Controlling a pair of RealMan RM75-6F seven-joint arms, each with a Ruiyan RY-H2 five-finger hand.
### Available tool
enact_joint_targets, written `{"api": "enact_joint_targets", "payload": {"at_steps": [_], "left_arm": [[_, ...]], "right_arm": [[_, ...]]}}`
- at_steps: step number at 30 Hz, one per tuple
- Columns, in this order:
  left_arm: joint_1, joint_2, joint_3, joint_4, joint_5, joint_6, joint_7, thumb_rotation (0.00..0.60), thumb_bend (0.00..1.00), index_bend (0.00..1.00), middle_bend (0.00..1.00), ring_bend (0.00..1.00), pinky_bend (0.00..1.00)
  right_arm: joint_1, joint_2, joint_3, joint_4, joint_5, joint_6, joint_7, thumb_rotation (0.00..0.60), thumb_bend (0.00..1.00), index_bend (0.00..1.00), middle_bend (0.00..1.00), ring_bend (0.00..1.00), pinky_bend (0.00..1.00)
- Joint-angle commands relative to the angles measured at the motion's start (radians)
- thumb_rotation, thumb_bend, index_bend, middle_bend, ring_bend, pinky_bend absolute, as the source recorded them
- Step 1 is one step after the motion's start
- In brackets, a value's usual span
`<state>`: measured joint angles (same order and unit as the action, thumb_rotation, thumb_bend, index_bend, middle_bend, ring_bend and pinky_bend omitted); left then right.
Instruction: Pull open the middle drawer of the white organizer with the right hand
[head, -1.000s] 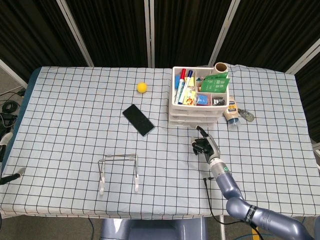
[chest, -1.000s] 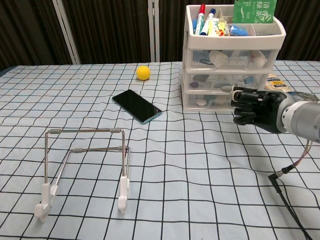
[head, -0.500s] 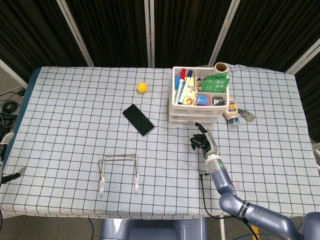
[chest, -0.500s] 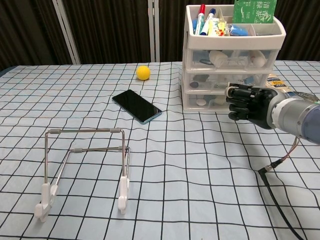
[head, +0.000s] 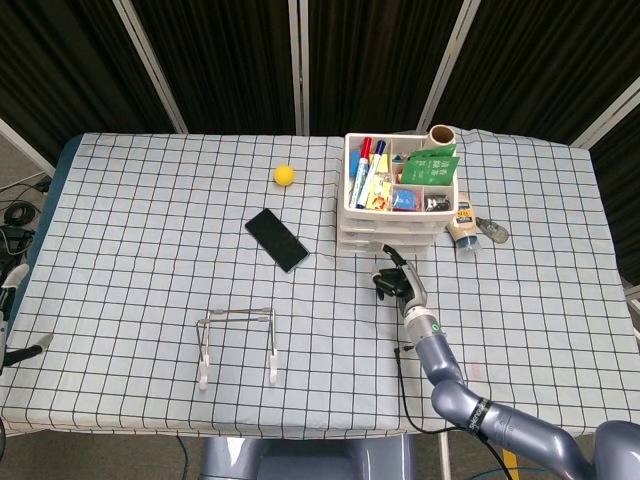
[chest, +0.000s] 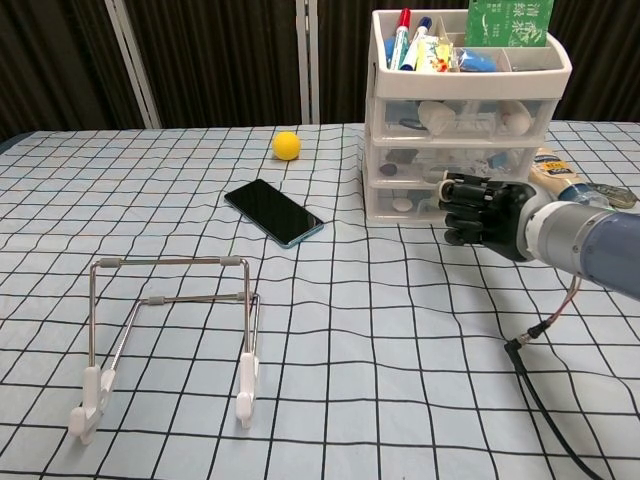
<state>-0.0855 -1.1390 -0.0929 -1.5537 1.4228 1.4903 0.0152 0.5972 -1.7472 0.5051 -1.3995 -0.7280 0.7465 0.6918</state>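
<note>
white organizer (chest: 468, 110), yellow ball (chest: 287, 145), black phone (head: 277, 239), blue-and-black checked tablecloth (head: 140, 250).

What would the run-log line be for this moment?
phase: approach | right robot hand: empty, fingers curled, before white organizer | middle drawer: closed

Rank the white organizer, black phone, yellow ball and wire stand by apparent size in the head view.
1. White organizer
2. Wire stand, though nearer the camera, so unsure against the organizer
3. Black phone
4. Yellow ball
</note>
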Motion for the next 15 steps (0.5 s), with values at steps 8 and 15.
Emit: {"api": "enact_joint_targets", "payload": {"at_steps": [8,15], "left_arm": [[-0.006,0.002,0.001,0.004,-0.010,-0.018,-0.006,0.600,0.00,0.00,0.00,0.00,0.00],[-0.008,0.003,0.003,0.004,-0.011,-0.025,-0.008,0.600,0.00,0.00,0.00,0.00,0.00]], "right_arm": [[0.009,-0.019,0.019,0.031,0.005,-0.010,-0.012,0.600,0.54,0.24,0.98,0.98,0.83],[0.015,-0.032,0.030,0.059,0.018,-0.039,-0.010,0.600,0.54,0.24,0.98,0.98,0.83]]}}
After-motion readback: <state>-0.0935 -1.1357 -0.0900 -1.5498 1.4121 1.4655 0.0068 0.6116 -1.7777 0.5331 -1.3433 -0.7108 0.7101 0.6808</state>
